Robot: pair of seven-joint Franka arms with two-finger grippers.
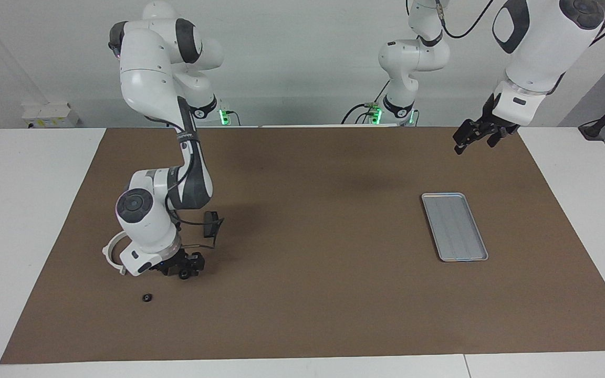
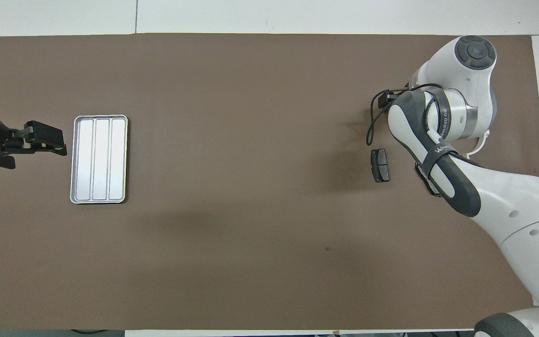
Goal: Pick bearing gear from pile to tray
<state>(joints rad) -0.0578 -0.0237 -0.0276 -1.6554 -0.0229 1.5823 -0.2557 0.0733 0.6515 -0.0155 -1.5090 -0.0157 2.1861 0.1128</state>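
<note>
A small black round bearing gear [image 1: 183, 274] sits right at the right gripper [image 1: 184, 269], low on the pile; whether the fingers have closed on it I cannot tell. Another black round piece [image 1: 147, 297] lies just beside. The flat silver-grey ribbed tray [image 1: 454, 226] looks bare, so delivery remains. The left gripper [image 1: 471, 137] waits above, its fingers open.

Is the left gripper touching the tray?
Apart. In the facing view the left gripper hangs in the air, above the mat and nearer the robots than the tray, with bare mat plainly between them.
</note>
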